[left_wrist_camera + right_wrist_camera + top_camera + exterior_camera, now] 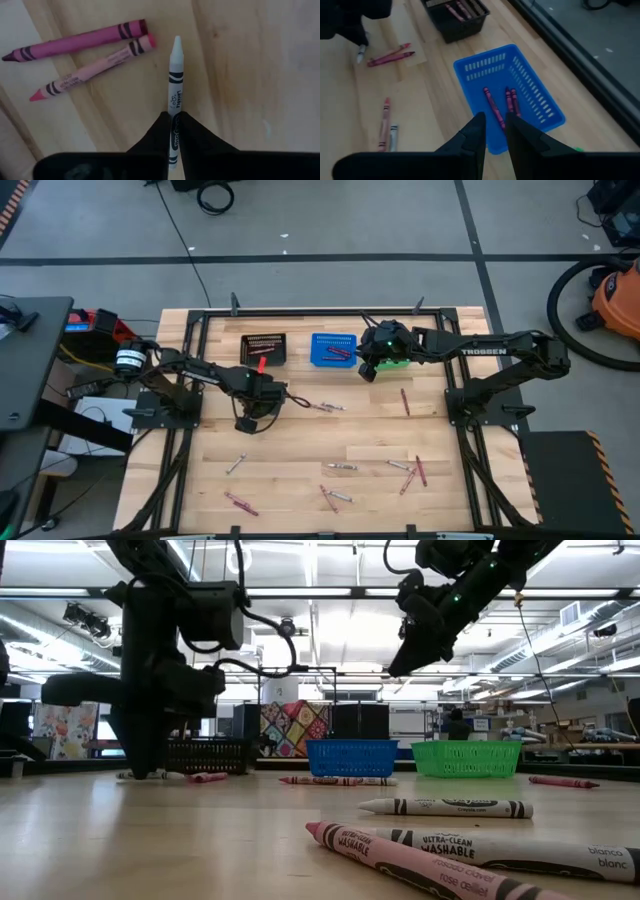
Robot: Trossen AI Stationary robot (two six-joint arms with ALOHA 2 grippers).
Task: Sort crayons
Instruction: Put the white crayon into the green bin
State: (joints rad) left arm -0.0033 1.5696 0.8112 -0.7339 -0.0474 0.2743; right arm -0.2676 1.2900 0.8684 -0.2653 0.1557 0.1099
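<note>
My left gripper (245,423) is low over the table's middle left, shut on a white crayon (173,85). Two pink-magenta crayons (85,55) lie on the wood just beyond it. My right gripper (368,370) hangs high over the blue basket (520,95), its fingers (495,131) a narrow gap apart and empty. The blue basket holds three dark red and magenta crayons (493,106). The black basket (263,348) also holds crayons. The green basket (398,361) is mostly hidden under my right arm. More crayons (340,467) lie scattered over the near half of the table. My left gripper pinches the white crayon's wrapped body near its blunt end (174,131) between its two fingers. The crayon lies flat across the fingers and sticks out to the side of them, pointed tip (176,44) away from the gripper. The right wrist view shows that tip (360,52) below the gripper, close over the table.
The three baskets stand in a row at the far middle. A red crayon (404,400) lies right of centre. White and pink crayons (450,840) lie close to the low camera at the near edge. Black frame rails (190,430) run along the table's left and right sides.
</note>
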